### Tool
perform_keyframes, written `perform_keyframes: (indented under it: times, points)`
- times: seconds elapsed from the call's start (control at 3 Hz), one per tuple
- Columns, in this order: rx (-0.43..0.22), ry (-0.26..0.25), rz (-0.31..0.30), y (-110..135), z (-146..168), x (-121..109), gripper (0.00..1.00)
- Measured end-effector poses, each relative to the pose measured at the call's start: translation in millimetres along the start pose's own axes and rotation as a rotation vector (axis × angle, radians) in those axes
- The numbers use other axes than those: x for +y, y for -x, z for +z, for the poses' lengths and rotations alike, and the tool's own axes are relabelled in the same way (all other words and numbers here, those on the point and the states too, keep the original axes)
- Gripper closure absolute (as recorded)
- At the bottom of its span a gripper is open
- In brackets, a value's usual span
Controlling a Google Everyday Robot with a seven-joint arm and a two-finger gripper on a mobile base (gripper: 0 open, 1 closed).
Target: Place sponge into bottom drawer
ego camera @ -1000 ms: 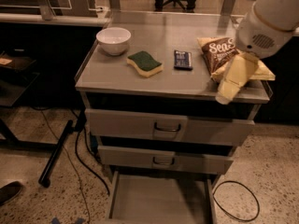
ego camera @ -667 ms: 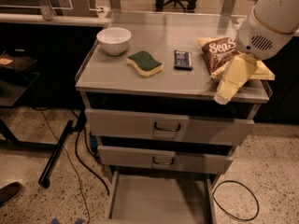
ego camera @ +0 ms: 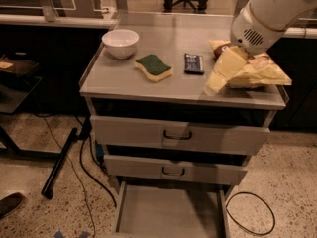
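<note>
The sponge is seen lying flat on the grey cabinet top, green scrub face upward, yellow foam showing along its near edge. It is untouched and nothing rests on it. A white bowl stands just to its left, and a dark wrapped bar lies just to its right, apart from it. Further right a crumpled snack bag is spread at the corner of the top.

The gripper is held well above the right part of the top, in front of the snack bag and beyond the wrapped bar, well apart from the sponge. Whether it is apart or together cannot be told; nothing is seen to be carried in it. The white arm comes in from the upper right.

Below, the two upper drawers are shut, while the bottom drawer is pulled out, its flat grey floor bare.

The task is judged to be at the reach step: the sponge has not yet been grasped. The next move calls for the gripper to be carried left past the wrapped bar, lowered over the sponge and closed across its narrow sides, without the bar or bowl being nudged.
</note>
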State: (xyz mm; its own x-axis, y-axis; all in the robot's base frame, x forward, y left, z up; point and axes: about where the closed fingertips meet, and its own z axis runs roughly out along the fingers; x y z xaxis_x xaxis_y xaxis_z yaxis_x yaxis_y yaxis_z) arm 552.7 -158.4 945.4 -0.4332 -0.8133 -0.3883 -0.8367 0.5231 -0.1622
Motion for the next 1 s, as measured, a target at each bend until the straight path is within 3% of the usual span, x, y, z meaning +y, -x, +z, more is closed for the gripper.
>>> perform_keyframes:
  times: [0.33, 0.67, 1.0]
  points:
    - [-0.044, 0.007, 0.004, 42, 13, -9, 0.00]
    - [-0.054, 0.003, 0.011, 47, 16, -8, 0.00]
    - [-0.089, -0.034, 0.031, 74, 30, -8, 0.00]
